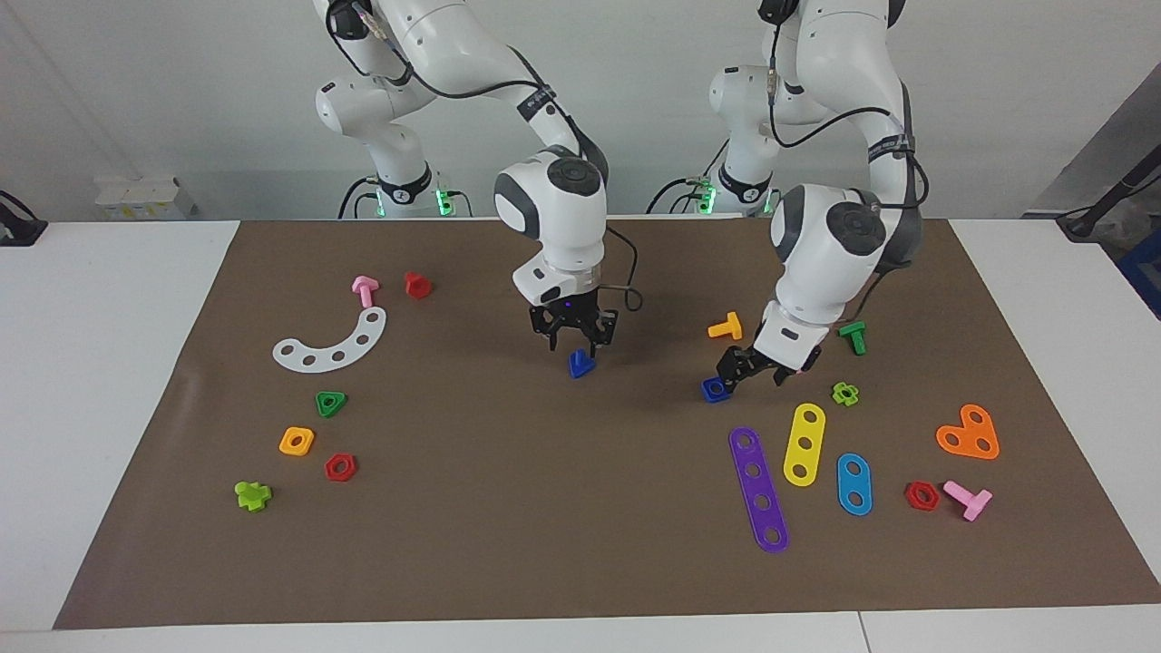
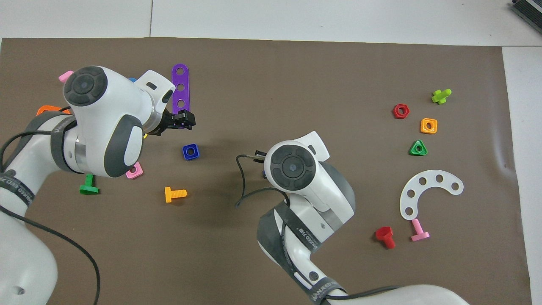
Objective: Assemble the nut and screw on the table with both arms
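The dark-blue nut (image 1: 716, 389) lies flat on the brown mat (image 1: 544, 508); it also shows in the overhead view (image 2: 190, 151). My left gripper (image 1: 755, 376) is open and well above the mat, a little to the side of the nut, which is not between the fingers. The dark-blue screw (image 1: 581, 365) lies on the mat near the middle. My right gripper (image 1: 573, 345) is open and hangs just above it, pointing down. In the overhead view the right wrist (image 2: 292, 167) hides the screw, and the left gripper (image 2: 183, 120) shows by the purple strip.
A yellow bolt (image 1: 725, 326), green bolt (image 1: 853, 337), lime nut (image 1: 845, 394), purple strip (image 1: 758, 488) and yellow strip (image 1: 804, 443) surround the left gripper. A pink square nut (image 2: 134, 171) lies under the left arm. A white arc (image 1: 331, 345) and several small parts lie toward the right arm's end.
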